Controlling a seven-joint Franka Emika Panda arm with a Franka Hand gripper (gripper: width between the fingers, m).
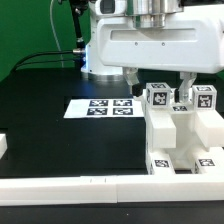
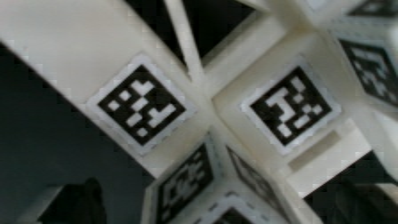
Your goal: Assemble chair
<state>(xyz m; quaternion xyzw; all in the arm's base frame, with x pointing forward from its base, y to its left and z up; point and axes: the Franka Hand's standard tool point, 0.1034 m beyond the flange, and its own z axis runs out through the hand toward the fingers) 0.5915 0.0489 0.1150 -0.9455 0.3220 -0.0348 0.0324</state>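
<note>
The chair (image 1: 180, 135) stands partly put together at the exterior view's right: chunky white slabs and upright pieces, several of them topped with marker tags (image 1: 158, 97). My gripper (image 1: 160, 80) hangs just above and behind these tagged tops, with dark fingers (image 1: 134, 75) on either side. The wrist view is filled by the chair's white pieces (image 2: 214, 95) and their tags (image 2: 139, 103), very close. My gripper (image 2: 222, 205) straddles a tagged white piece (image 2: 210, 185). The jaws stand wide apart with dark gaps beside the piece, so it looks open.
The marker board (image 1: 100, 106) lies on the black table at the exterior view's middle. A white rail (image 1: 60, 186) runs along the front edge. A small white block (image 1: 3, 147) sits at the far left. Cables run behind the arm's base.
</note>
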